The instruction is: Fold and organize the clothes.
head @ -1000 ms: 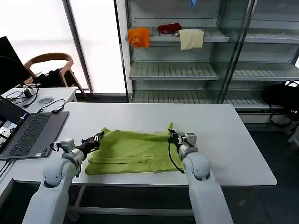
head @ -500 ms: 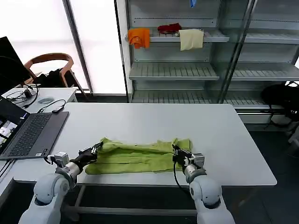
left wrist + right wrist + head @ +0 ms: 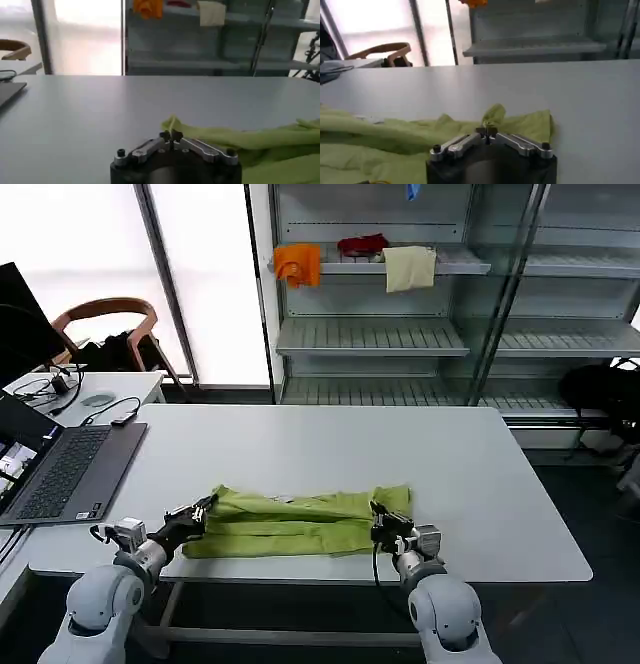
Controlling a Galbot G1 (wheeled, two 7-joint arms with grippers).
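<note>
1. The lime-green T-shirt lies near the front edge of the white table, folded into a long, narrow band that runs from our left to our right.
2. Our left gripper sits at the band's left end, its fingers pinched together on a raised corner of the fabric; the left wrist view shows that pinch with green cloth poking up just past the tips.
3. Our right gripper sits at the band's right end, likewise clamped on a small peak of fabric, as the right wrist view shows.
4. A laptop rests open at the table's left edge.
5. On the shelving behind hang an orange cloth, a red cloth and a cream cloth.
</note>
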